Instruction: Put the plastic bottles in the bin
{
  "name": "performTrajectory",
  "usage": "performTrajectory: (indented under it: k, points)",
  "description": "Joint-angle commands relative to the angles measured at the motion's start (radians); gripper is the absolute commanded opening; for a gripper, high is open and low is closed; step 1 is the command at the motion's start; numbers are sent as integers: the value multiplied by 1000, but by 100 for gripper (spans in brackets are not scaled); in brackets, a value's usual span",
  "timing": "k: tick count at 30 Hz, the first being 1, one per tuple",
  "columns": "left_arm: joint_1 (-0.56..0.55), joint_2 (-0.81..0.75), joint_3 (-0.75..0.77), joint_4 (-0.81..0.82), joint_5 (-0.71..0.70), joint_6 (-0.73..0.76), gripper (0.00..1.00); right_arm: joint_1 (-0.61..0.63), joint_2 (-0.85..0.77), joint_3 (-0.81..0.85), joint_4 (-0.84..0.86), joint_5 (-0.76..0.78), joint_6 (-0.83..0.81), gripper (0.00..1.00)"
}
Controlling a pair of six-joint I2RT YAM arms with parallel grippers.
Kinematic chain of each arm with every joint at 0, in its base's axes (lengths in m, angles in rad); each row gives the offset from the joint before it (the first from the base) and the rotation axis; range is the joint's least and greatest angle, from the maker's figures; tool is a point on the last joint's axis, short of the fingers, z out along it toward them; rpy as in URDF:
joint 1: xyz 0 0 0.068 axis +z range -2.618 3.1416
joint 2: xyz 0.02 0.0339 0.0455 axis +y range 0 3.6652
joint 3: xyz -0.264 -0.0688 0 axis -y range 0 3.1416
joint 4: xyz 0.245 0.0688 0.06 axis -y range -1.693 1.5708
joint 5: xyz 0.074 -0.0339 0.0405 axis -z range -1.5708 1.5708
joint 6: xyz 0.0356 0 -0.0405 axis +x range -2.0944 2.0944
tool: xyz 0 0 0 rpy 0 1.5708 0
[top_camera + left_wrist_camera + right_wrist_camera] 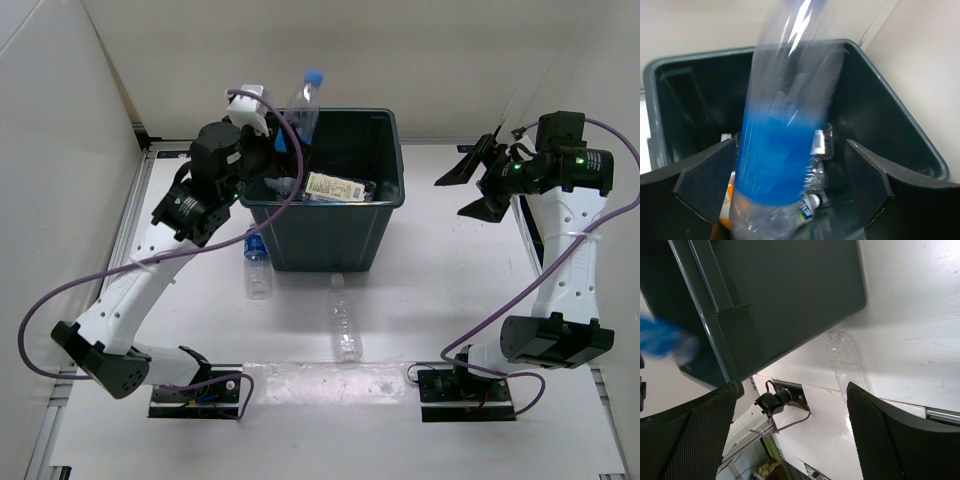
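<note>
The dark grey-green bin (330, 235) stands at the table's far middle, with several bottles (335, 187) lying inside. My left gripper (278, 140) hangs over its left rim, jaws wide apart. A clear bottle with a blue label and cap (304, 108) is between the jaws, blurred by motion, over the bin's inside (785, 150). My right gripper (472, 185) is open and empty, raised right of the bin. A blue-capped bottle (257, 265) and a clear bottle (344, 320) lie on the table in front of the bin.
White walls enclose the table on the left, back and right. The right wrist view shows the bin's outer wall (790, 290) and the clear bottle (842, 360) on the table. Arm bases and purple cables (60, 300) sit at the near edge.
</note>
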Motion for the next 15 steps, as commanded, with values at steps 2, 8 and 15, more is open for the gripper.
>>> performTrajectory:
  k: [2,8,15]
  points:
    - [7,1,144,-66,-8,18,100,2,-22,31,4,-14,-4,90]
    - [94,-28,204,-43,8,41,100,8,-16,41,-2,-7,-10,90]
    - [428,-158,10,-85,-72,-165,100,25,-6,51,-12,6,-22,90]
